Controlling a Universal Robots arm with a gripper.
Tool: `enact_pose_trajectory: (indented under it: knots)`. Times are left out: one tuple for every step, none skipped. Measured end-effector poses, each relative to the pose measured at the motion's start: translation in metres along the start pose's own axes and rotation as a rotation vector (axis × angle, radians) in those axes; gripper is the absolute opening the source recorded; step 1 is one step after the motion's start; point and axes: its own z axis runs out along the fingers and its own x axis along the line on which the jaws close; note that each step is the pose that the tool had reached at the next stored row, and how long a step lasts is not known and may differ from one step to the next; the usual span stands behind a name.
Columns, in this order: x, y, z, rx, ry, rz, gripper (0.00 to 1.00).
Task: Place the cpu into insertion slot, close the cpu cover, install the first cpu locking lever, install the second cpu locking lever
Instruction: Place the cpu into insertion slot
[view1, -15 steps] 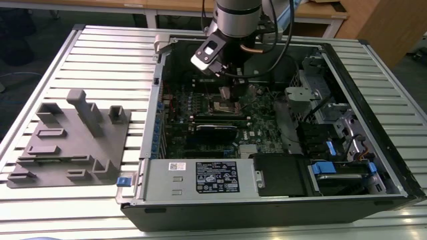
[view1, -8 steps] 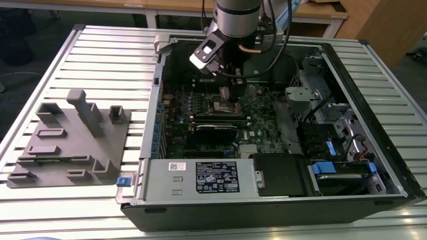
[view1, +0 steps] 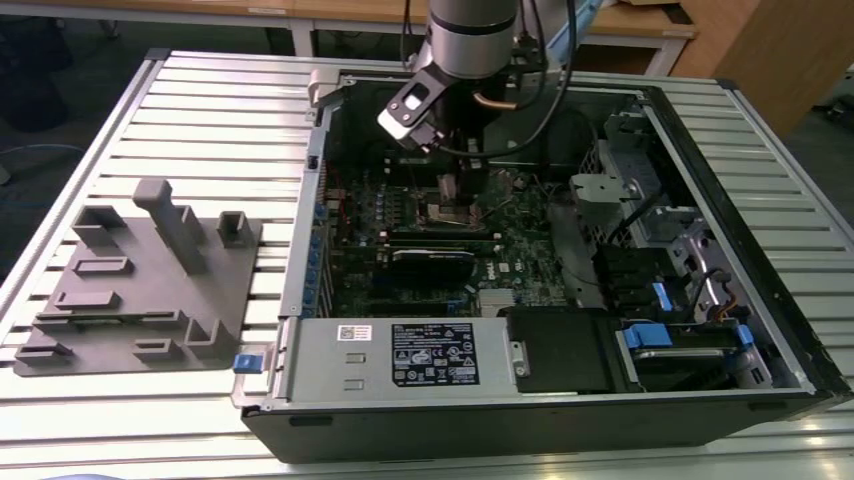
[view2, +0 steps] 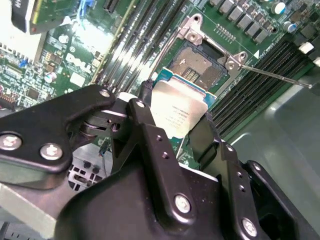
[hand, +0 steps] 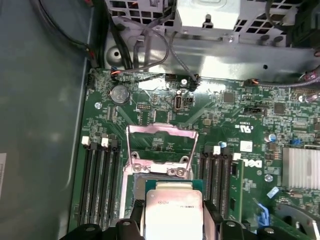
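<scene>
The fingers clamp the cpu — faint print on its lid — near the open insertion slot.

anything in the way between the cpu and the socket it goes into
Nothing visible does. The gripper holds the cpu near the insertion slot, whose dark centre lies bare; the cpu cover stands swung up off it.

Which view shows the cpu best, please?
The second wrist view: the cpu is close and bright, its metal top and green edge clear between the fingers. The first wrist view shows its top squarely but cut off by the picture's edge. In the exterior view it is hidden under the gripper.
</scene>
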Motion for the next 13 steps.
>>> enact_pose_trajectory:
  knots:
    - [0.0006, -0.0001, 0.0011, 0.0001, -0.0005, 0.004, 0.54]
    - [0.0009, -0.0003, 0.0026, 0.0001, -0.0008, 0.007, 0.54]
    - [0.0012, -0.0004, 0.0043, 0.0001, -0.0010, 0.009, 0.54]
    - [0.0014, -0.0007, 0.0062, 0.0002, -0.0013, 0.012, 0.54]
    - [0.0017, -0.0009, 0.0078, 0.0002, -0.0015, 0.013, 0.54]
    - [0.0018, -0.0010, 0.0083, 0.0003, -0.0015, 0.014, 0.54]
    - [0.0018, -0.0010, 0.0083, 0.0003, -0.0016, 0.014, 0.54]
    - [0.0018, -0.0010, 0.0083, 0.0004, -0.0018, 0.013, 0.54]
    - [0.0018, -0.0010, 0.0083, 0.0003, -0.0017, 0.014, 0.54]
    - [0.0019, -0.0019, 0.0085, 0.0001, -0.0013, 0.014, 0.54]
    - [0.0021, -0.0031, 0.0085, 0.0001, -0.0013, 0.014, 0.54]
    - [0.0023, -0.0045, 0.0085, 0.0001, -0.0011, 0.014, 0.54]
    - [0.0028, -0.0059, 0.0087, 0.0002, -0.0012, 0.014, 0.54]
